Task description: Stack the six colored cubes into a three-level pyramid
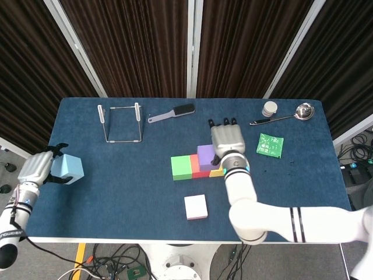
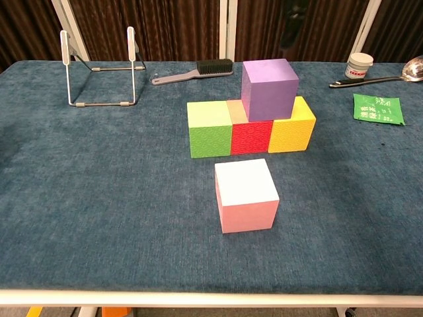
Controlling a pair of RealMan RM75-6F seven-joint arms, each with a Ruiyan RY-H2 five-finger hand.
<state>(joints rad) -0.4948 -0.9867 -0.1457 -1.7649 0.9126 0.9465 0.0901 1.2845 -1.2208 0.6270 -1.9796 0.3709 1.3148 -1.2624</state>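
From the head view you see both hands. Your left hand [image 1: 36, 169] hangs past the tabletop's [image 1: 116, 192] left edge, gripping the light blue cube [image 1: 66, 169]. Your right hand [image 1: 228, 141] hovers over the yellow cube [image 1: 218, 172], fingers stretched toward the far edge, holding nothing; it hides most of that cube.

The chest view shows a blurred finger of your right hand at the top. Here the purple cube [image 2: 269, 89] sits on the red cube [image 2: 251, 137] and the yellow one, with the green cube [image 2: 209, 129] touching red's left side. The pink cube [image 2: 245, 195] stands alone nearer the front edge, open cloth on both sides. The spoon [image 2: 377, 76] is cut off at the right.
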